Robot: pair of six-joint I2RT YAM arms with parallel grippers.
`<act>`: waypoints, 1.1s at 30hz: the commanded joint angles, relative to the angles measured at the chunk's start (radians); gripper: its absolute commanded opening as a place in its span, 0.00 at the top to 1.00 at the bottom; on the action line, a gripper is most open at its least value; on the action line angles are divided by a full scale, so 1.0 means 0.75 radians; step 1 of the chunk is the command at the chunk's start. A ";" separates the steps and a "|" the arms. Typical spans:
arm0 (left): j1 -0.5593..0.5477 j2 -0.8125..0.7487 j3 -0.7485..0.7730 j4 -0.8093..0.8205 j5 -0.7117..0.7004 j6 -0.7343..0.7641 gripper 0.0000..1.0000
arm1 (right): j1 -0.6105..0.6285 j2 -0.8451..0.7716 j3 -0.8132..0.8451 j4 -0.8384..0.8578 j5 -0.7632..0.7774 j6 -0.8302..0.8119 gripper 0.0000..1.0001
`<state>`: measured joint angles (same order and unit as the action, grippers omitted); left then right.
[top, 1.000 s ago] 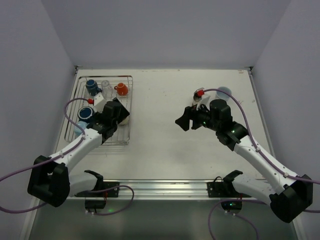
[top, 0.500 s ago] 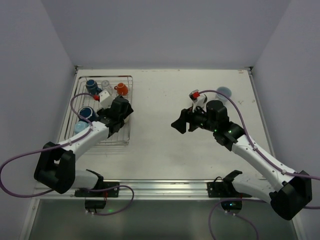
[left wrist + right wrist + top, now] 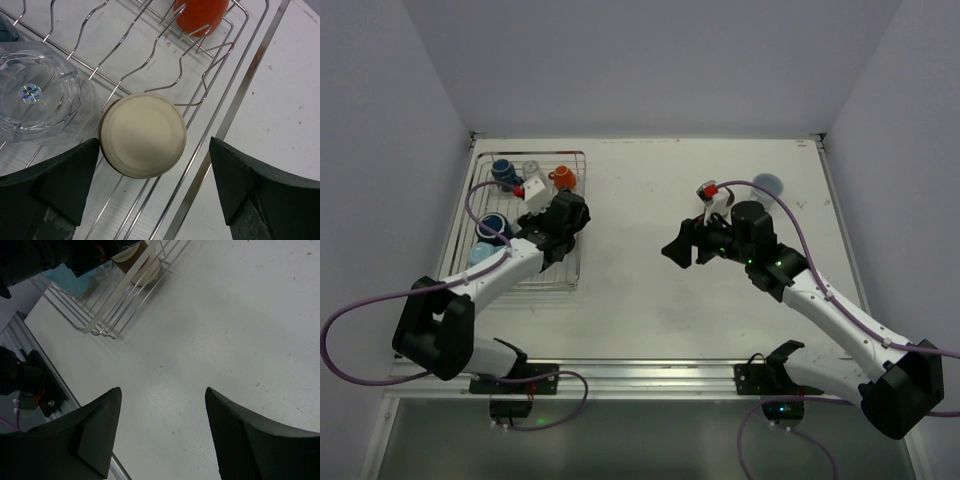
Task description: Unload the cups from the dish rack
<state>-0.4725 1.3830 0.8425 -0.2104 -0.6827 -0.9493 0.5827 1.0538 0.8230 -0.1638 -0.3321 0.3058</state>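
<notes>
The silver wire dish rack (image 3: 576,160) lies at the table's far left. In it stand two dark blue mugs (image 3: 502,171) (image 3: 490,228), a clear glass (image 3: 531,169), an orange-red mug (image 3: 563,178) and a light blue cup (image 3: 478,255). My left gripper (image 3: 565,222) hovers open over the rack's right side. In the left wrist view, its fingers (image 3: 60,185) straddle an upside-down cream cup (image 3: 143,135), with a clear glass (image 3: 37,95) to its left and the orange-red mug (image 3: 200,12) beyond. My right gripper (image 3: 680,246) is open and empty above bare table (image 3: 200,315).
A blue-grey cup (image 3: 767,183) stands on the table at the far right, behind the right arm. The right wrist view shows the rack's near right corner (image 3: 100,327). Walls close in the table on three sides.
My left gripper has moved farther over the rack's right side, above the cream cup. My right gripper has moved left, away from the blue-grey cup on the table.
</notes>
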 commanded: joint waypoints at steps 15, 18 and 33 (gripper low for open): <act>0.008 0.093 0.053 0.025 -0.168 0.036 0.27 | 0.006 0.014 -0.017 0.047 0.032 -0.015 0.29; 0.004 -0.011 0.026 0.051 -0.135 0.104 0.35 | 0.006 0.016 -0.017 0.059 0.036 -0.005 0.29; 0.006 -0.753 -0.174 0.037 0.237 0.217 0.51 | 0.008 -0.047 -0.177 0.627 -0.107 0.457 0.29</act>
<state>-0.4713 0.9260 0.7494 -0.2077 -0.5858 -0.7952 0.5827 1.0328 0.7292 0.0750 -0.3557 0.5018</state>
